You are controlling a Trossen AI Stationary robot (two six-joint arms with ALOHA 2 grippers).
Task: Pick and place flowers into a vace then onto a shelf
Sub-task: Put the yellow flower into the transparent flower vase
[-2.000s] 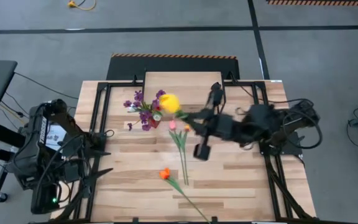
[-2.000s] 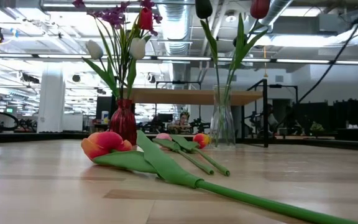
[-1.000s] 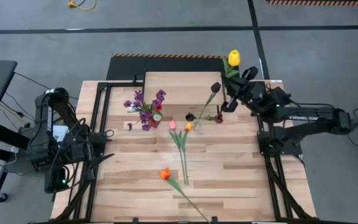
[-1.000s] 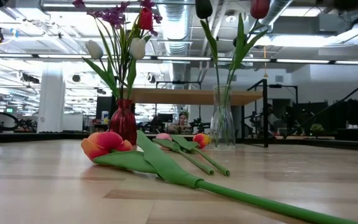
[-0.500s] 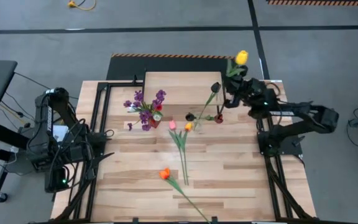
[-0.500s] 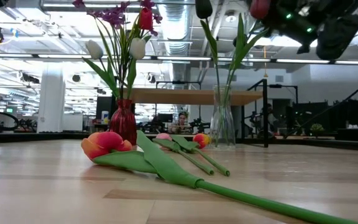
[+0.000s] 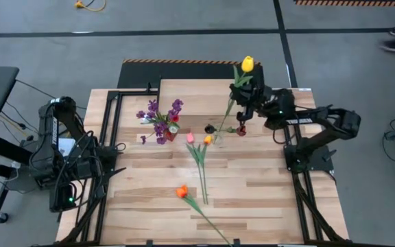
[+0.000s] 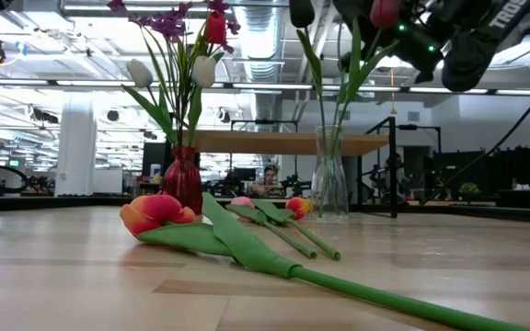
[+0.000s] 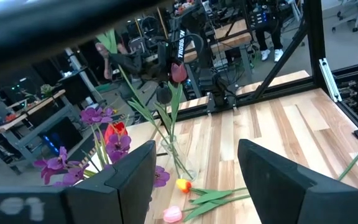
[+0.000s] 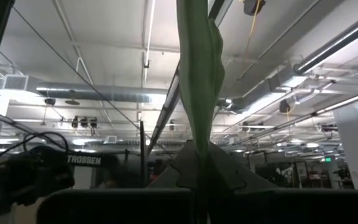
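One yellow tulip (image 7: 247,64), stem partly hidden

Yellow tulip (image 7: 248,64) on green stem, purple sprigs (image 7: 158,115), orange tulip (image 7: 182,191), light wood shelf (image 7: 194,97).

— Where is the right arm?
— In the upper right of the high view, stretched toward the middle, its right gripper (image 7: 243,101) clamped tight on a green stem.
— And the left?
— Folded back at the left edge, waiting; the left gripper (image 9: 194,171) has its fingers partly open, nothing between them.
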